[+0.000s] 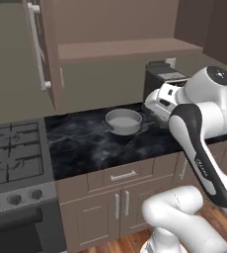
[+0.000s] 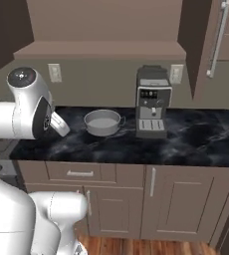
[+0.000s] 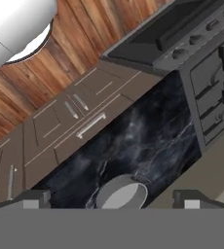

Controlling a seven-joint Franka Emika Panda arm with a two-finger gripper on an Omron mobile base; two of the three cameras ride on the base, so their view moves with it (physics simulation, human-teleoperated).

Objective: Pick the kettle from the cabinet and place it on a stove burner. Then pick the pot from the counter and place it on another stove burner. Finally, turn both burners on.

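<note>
Pot [image 1: 124,121] sits on the black counter [image 1: 86,148], at three o'clock from the stove burners [image 1: 14,153]. Gripper [image 3: 114,199] hangs in front of it with jaws wide apart, apparently poised for a pickup.

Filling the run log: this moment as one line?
gripper: open, holding nothing | pot: on counter, ungrasped | stove burners: bare

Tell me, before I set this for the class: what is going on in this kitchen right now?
A white robot arm is working at a black marble counter. Its gripper is open and holds nothing, looking down at a shallow grey pot that sits on the counter, left of a coffee machine. The stove burners to the left carry nothing. The cabinet shelf above the counter is bare in these views, and no kettle is in sight.
</note>
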